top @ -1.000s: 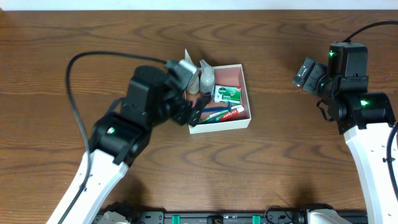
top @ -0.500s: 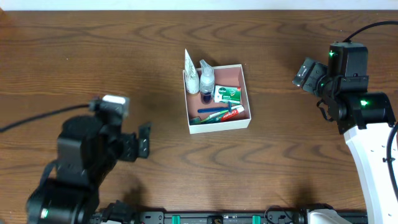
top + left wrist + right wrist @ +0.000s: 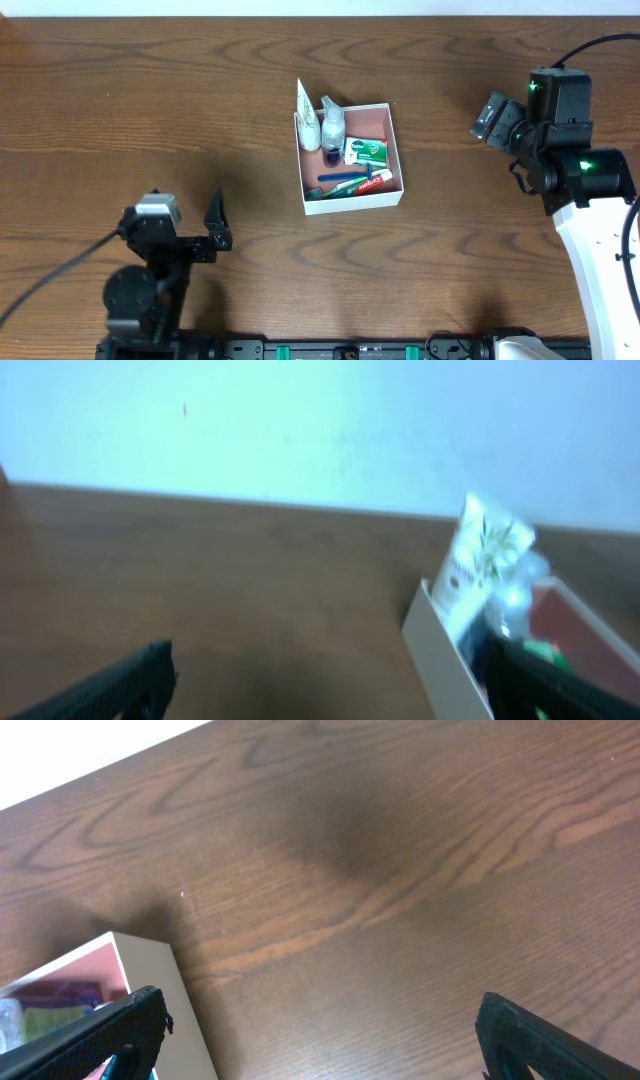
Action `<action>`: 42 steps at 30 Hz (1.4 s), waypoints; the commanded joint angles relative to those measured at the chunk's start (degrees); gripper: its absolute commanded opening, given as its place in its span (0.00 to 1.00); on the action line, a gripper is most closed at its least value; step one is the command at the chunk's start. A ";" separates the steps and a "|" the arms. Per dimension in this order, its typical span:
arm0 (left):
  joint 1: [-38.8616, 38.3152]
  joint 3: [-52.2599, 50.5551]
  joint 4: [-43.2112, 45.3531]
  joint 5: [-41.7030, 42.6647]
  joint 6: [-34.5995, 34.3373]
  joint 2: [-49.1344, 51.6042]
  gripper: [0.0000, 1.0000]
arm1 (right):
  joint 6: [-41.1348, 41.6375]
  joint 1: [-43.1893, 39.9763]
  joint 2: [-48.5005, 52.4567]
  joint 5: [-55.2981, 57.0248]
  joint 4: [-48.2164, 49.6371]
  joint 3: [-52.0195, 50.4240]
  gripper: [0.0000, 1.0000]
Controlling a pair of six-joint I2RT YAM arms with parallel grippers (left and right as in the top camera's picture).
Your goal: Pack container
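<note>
Both claws are spread wide and hold nothing: the left claw (image 3: pixel 217 228) at lower left, the right claw (image 3: pixel 492 116) at upper right. The container (image 3: pixel 352 203) sits mid-frame on the worktop (image 3: pixel 130 110), and a bump could tip its tall white pouch (image 3: pixel 306 110) out.

Overhead sharp, evenly lit; soft shadows on table (image 3: pixel 200 120). Left wrist view blurred, box (image 3: pixel 442 645) smeared, wall (image 3: pixel 300 420) washed pale blue. Right wrist view crisp, dark shadow patch.
</note>
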 commanded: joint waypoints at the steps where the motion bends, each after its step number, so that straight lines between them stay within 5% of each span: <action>1: 1.31 -8.11 6.80 2.05 -2.58 -4.98 0.98 | 0.61 -0.37 -0.04 0.83 -0.11 0.70 0.99; 26: 5.68 -24.33 11.10 1.36 -3.08 -13.73 0.98 | 0.61 -0.37 -0.04 0.83 -0.11 0.70 0.99; 42: 5.68 -24.44 11.67 1.36 -3.06 -13.46 0.98 | 0.61 -0.37 -0.04 0.83 -0.11 0.68 0.99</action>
